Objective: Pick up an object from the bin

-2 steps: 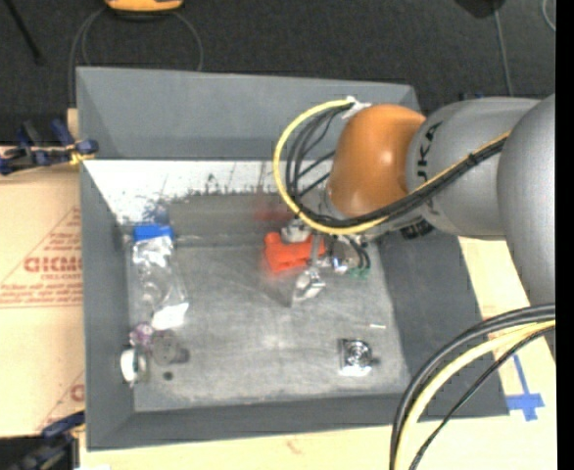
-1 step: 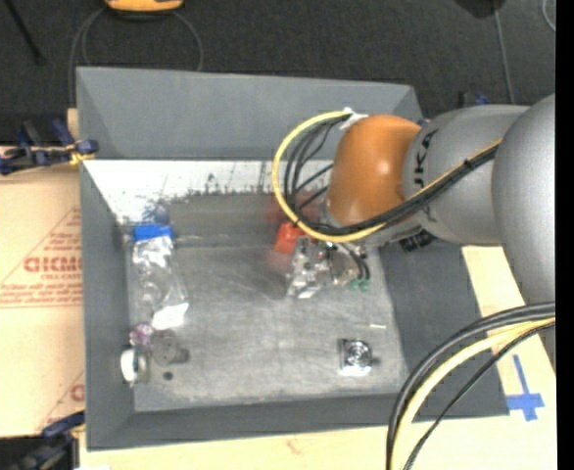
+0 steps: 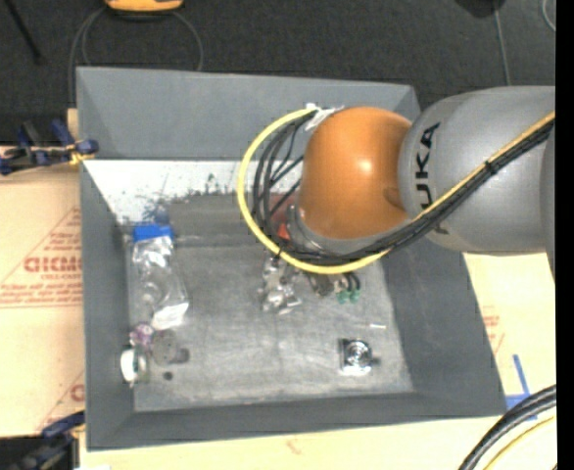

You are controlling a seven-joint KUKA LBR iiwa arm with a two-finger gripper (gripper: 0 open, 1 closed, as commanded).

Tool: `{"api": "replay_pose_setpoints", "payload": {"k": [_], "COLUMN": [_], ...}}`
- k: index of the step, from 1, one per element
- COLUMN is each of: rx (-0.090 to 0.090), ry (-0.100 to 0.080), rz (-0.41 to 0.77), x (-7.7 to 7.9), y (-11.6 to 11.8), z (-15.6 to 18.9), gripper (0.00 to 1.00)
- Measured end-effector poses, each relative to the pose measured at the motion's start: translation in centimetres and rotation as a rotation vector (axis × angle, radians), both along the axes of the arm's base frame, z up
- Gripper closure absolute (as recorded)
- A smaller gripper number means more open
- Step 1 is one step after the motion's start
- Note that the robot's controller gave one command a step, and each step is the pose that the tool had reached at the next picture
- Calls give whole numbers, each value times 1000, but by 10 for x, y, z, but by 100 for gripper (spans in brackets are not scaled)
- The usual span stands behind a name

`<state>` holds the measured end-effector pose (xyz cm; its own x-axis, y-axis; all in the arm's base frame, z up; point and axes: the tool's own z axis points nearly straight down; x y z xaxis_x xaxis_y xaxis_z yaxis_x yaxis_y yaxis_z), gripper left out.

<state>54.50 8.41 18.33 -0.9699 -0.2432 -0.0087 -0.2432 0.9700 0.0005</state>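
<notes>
My gripper [image 3: 279, 291] hangs low over the middle of the bin floor, under the orange wrist cover, with bare floor beneath it. A small green thing [image 3: 347, 295] lies just to its right, partly hidden by the arm. A shiny metal piece [image 3: 356, 356] sits toward the bin's front right corner. A clear plastic bottle with a blue cap [image 3: 158, 272] lies along the left side, well apart from the gripper.
A few small things cluster in the front left corner: a purple and white piece [image 3: 141, 338], a dark grey lump [image 3: 169, 350] and a white bit [image 3: 127, 365]. The arm and its cables cover the bin's back right part.
</notes>
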Motion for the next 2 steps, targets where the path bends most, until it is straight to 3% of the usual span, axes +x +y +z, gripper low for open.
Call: {"api": "replay_pose_setpoints", "payload": {"k": [1, 2], "rx": [-2, -1], "ry": [2, 2], "rz": [177, 175], "x": [-2, -3], "y": [22, 22], "z": [1, 1], "gripper": [100, 0]}}
